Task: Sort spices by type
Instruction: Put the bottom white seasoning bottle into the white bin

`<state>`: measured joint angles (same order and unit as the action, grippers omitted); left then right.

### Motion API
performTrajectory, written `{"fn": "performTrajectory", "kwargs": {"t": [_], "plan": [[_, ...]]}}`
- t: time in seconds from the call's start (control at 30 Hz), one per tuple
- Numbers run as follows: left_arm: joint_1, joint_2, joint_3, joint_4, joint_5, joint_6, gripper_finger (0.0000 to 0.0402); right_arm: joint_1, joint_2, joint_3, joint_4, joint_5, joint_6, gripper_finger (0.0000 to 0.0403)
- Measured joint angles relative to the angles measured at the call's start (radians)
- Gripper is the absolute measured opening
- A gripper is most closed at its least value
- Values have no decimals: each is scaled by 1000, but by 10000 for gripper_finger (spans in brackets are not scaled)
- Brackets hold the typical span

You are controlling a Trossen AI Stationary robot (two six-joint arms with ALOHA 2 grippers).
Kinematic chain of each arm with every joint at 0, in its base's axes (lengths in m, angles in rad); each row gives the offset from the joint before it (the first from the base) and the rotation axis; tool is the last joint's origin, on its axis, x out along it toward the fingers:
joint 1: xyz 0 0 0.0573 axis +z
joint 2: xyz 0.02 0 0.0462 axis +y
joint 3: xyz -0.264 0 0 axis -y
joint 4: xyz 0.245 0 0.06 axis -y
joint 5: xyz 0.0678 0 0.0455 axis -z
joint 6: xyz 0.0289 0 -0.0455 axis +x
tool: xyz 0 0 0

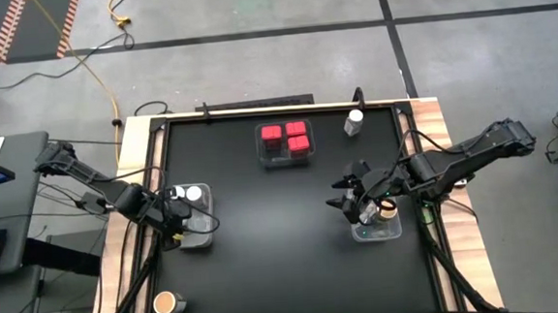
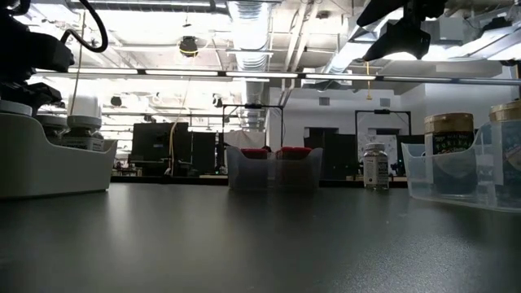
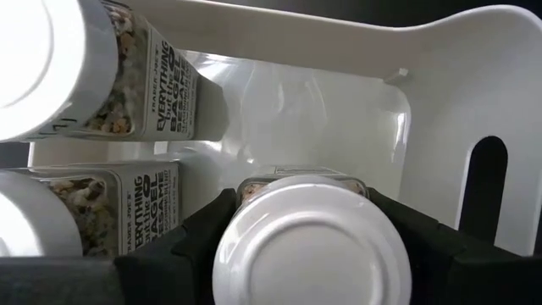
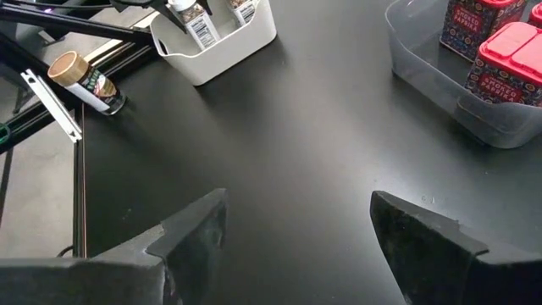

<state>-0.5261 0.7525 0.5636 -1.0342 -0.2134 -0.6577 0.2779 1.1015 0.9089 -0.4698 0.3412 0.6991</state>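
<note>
My left gripper reaches down into a white bin at the table's left and is shut on a white-capped square jar. Two more white-capped jars stand beside it in that bin. My right gripper hangs open over bare table beside a clear bin that holds tan-lidded jars. Red square-topped spices sit in a clear bin at the far middle. One white-capped jar stands alone on the table near the far edge. A tan-lidded jar stands at the near left corner. My left gripper has the white-capped jar between its two fingers, one on each side of the jar just under its cap. The fingers come from above, slanting steeply down. The jar stands upright inside the white bin; its cap hides its base.
The white bin's wall and handle slot stand close around the left gripper. The middle of the black table between the bins is bare. Cables and a frame run along the table's left edge.
</note>
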Motion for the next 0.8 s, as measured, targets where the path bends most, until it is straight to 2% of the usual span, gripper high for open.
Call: {"fn": "performTrajectory", "kwargs": {"t": [0.27,0.53,0.8], "plan": [[0,0,0,1,0,-10,232,0,0,0,0,0,0,315],[0,0,0,9,0,-24,255,0,0,0,0,0,0,315],[0,0,0,9,9,-59,255,0,0,0,0,0,0,315]]}}
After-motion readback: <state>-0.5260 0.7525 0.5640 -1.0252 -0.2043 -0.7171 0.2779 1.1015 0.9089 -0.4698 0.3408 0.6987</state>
